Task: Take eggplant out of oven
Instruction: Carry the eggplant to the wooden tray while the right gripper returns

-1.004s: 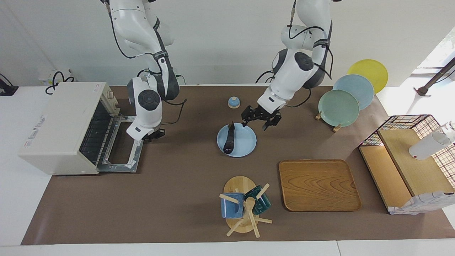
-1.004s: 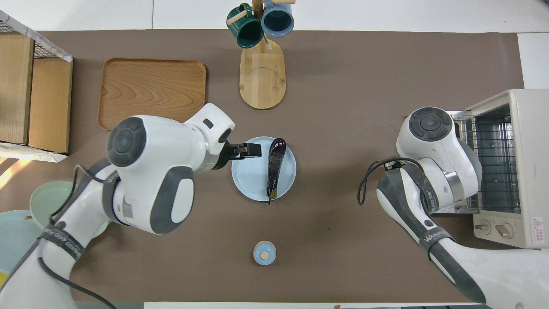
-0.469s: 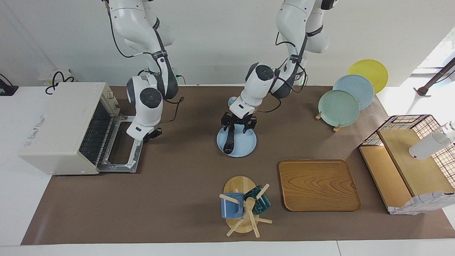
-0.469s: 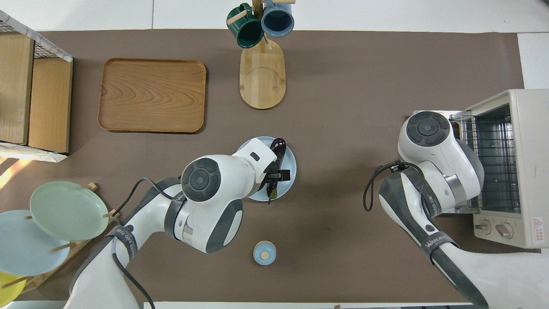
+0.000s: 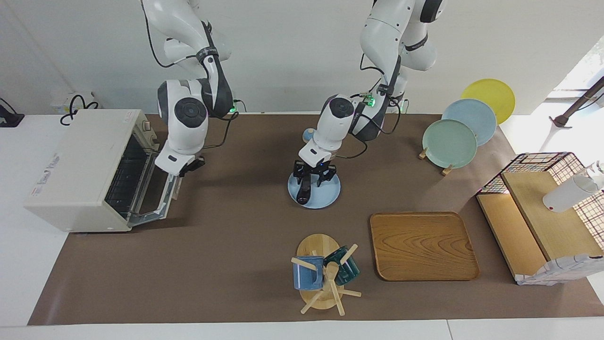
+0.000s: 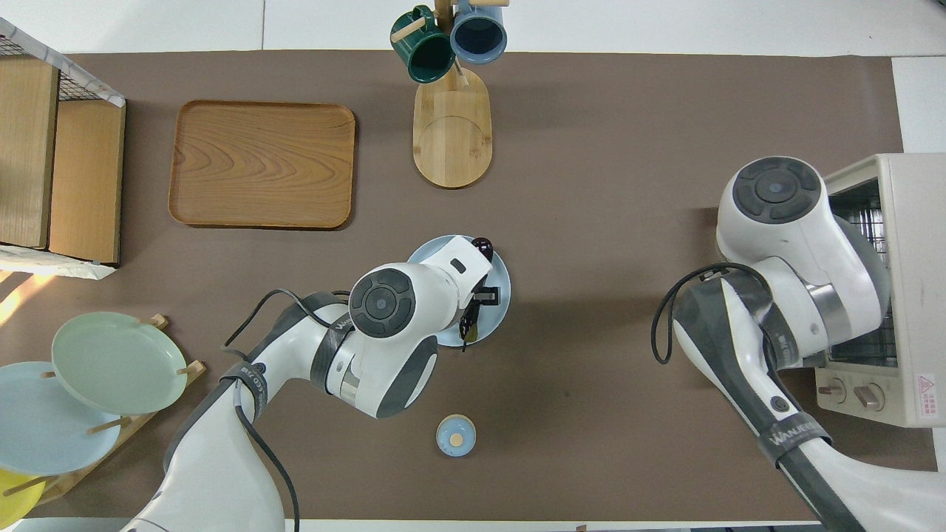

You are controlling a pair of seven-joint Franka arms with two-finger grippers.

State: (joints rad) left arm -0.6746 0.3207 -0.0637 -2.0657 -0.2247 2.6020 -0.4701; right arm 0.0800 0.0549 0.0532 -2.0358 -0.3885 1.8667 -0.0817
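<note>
Two black fingers of the left gripper [image 5: 313, 176] stand apart, straddling the middle of the eggplant [image 5: 304, 191], low over the pale blue plate [image 5: 329, 194]; whether the pads press its skin cannot be made out. That eggplant is glossy, dark purple-black, slender and slightly curved, lying on the smooth round plate near the middle of the worktop [image 5: 236, 245], well apart from the oven [image 5: 78, 167]. In the overhead view the arm's white wrist covers most of the eggplant [image 6: 483, 244], leaving only its rounded tip and a thin stem showing.

At the right arm's end, the right gripper [image 5: 188, 167] sits at the upper edge of the oven door [image 5: 158, 198], which is tilted partway between flat and upright; whether it is clenched cannot be told. The boxy off-white oven shows a wire rack inside its cavity and two knobs [image 6: 850, 393] on its front.

Nearer the robots than the plate sits a small blue domed lid [image 6: 455, 434] with a wooden knob. Farther out stand a rounded wooden tray [image 5: 423, 245] with bold grain and a bamboo mug rack [image 5: 321, 274] holding a blue and a green mug.
</note>
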